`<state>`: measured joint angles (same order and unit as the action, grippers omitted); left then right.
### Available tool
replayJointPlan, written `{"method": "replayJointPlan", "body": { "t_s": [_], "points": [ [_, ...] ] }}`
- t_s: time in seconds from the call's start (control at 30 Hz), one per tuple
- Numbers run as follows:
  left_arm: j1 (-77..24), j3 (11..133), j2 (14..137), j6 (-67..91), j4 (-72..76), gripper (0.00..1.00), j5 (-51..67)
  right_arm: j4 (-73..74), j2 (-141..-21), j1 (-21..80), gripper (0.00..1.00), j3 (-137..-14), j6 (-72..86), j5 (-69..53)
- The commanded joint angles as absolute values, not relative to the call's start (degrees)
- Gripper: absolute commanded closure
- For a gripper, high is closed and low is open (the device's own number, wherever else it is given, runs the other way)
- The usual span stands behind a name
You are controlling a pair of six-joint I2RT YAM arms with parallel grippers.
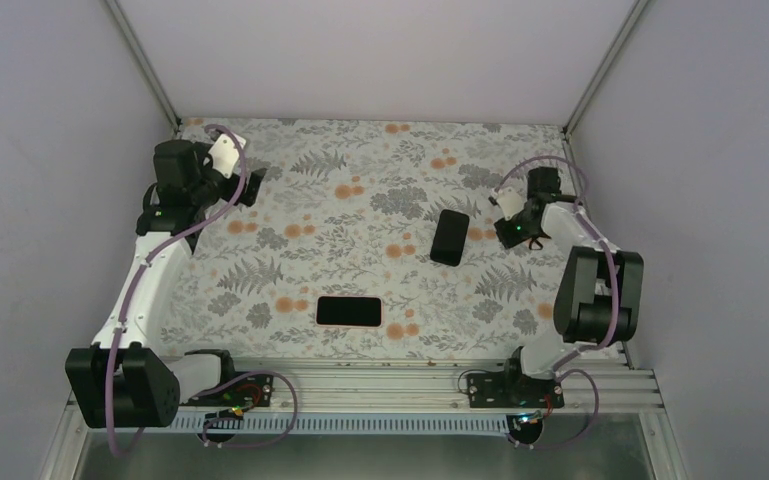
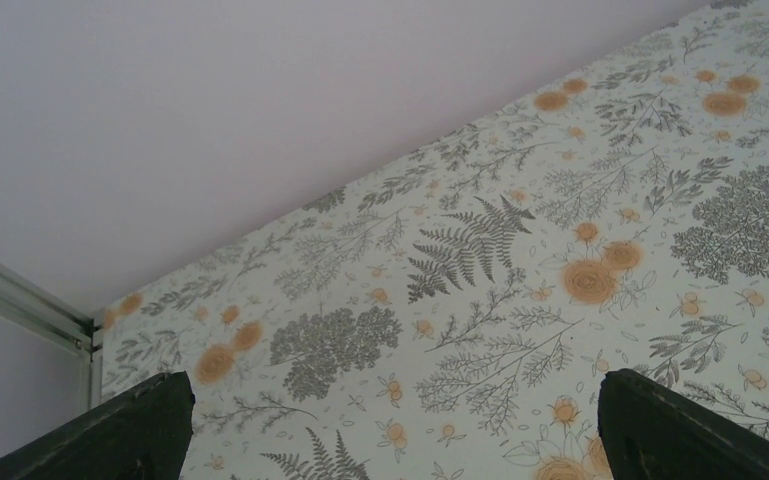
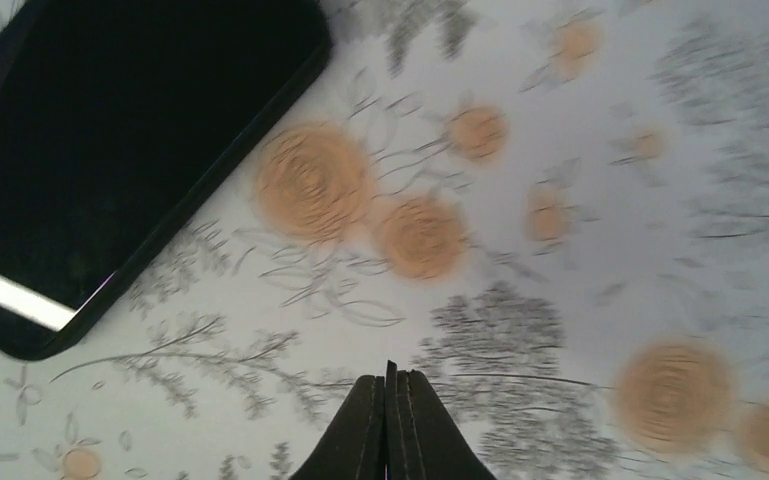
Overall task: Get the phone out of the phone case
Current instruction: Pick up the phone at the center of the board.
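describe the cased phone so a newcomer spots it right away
Start at the floral table, at the middle of its front edge. The phone lies crosswise there, rimmed in thin pink by the phone case; the other black slab, farther back, shows no pink.

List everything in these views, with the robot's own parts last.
phone case: one, salmon-pink rim, front centre of the table
phone: one, black, lying inside the case
black slab: one, glossy, bare, right of centre, apart from the case
table: one, white floral cover, grey ferns, orange blooms
left gripper: one, black, open, far left, holding nothing
right gripper: one, black, shut, empty, beside the slab
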<state>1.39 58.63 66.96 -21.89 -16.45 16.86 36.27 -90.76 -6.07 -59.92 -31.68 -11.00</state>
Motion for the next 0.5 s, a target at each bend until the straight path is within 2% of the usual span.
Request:
{"method": "replayJointPlan", "body": {
  "t_s": [0.0, 0.47],
  "points": [
    [1.7, 57.8, 66.4, -22.7, -15.9, 0.00, 18.0, 41.4, -93.9, -2.7, 0.97, -60.0, -33.8, -11.8],
    [1.6, 57.0, 67.1, -23.3, -15.3, 0.00, 18.9, 40.7, -99.1, 6.7, 0.97, -56.3, -33.9, -12.2]
  ]
}}
